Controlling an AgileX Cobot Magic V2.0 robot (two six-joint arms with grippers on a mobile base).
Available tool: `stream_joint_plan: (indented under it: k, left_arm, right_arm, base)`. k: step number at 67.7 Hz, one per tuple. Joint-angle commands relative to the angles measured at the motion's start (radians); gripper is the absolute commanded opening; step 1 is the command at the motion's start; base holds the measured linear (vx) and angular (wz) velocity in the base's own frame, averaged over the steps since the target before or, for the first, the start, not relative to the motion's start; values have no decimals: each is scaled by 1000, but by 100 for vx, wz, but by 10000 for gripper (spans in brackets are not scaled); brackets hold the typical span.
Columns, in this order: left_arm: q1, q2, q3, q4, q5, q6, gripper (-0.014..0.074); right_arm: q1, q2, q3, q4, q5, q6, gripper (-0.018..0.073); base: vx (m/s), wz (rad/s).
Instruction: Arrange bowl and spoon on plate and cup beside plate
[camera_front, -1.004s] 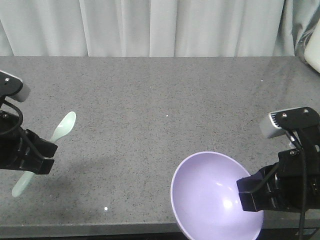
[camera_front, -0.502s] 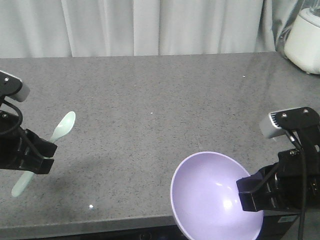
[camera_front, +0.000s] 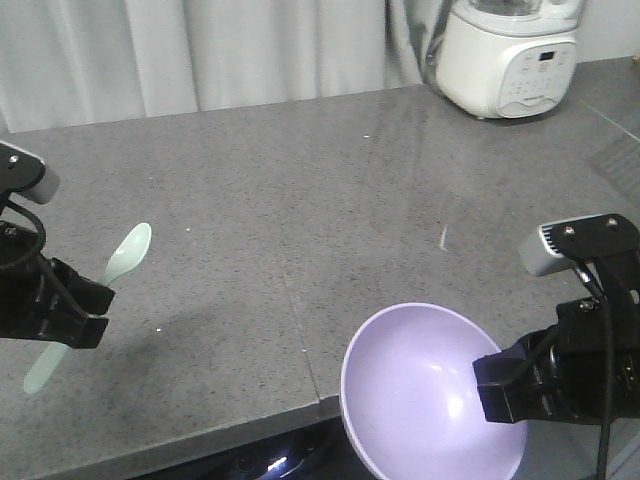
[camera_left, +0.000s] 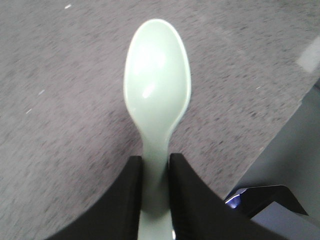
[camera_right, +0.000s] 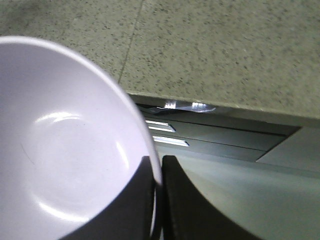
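Note:
My left gripper (camera_front: 72, 322) (camera_left: 155, 165) is shut on the handle of the pale mint-green spoon (camera_front: 122, 258) (camera_left: 157, 95), held above the grey counter at the left with its oval end pointing away. On the right, the lavender bowl (camera_front: 420, 395) (camera_right: 60, 150) hangs past the counter's front edge. My right gripper (camera_front: 497, 385) (camera_right: 157, 167) is shut on its rim, one finger inside and one outside. The plate and the cup are out of view.
A white kitchen appliance (camera_front: 510, 55) stands at the back right of the speckled grey counter (camera_front: 300, 200). A seam (camera_front: 290, 300) runs across the counter. Drawer fronts (camera_right: 215, 137) show below the counter's front edge. Pale curtains (camera_front: 200, 50) hang behind.
The whole scene has shifted left in the front view: the appliance has come further into sight and the counter's front edge now slants. Both grippers keep their holds and places in the frame.

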Motion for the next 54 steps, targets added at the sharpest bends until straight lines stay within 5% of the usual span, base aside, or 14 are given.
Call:
stream_joint_plan:
  k: [1,54]
  left_arm:
    - [-6,-20,-25,-23,-50,-1,77]
    - [-6,-20,-25,-23,-50,-1,77]
  right_arm:
    - [0,-14,-28,23,-42,-2,-1]
    - [0,-14,-28,23,-42,-2,-1]
  base:
    - [-2,-49]
    - [-3,-40]
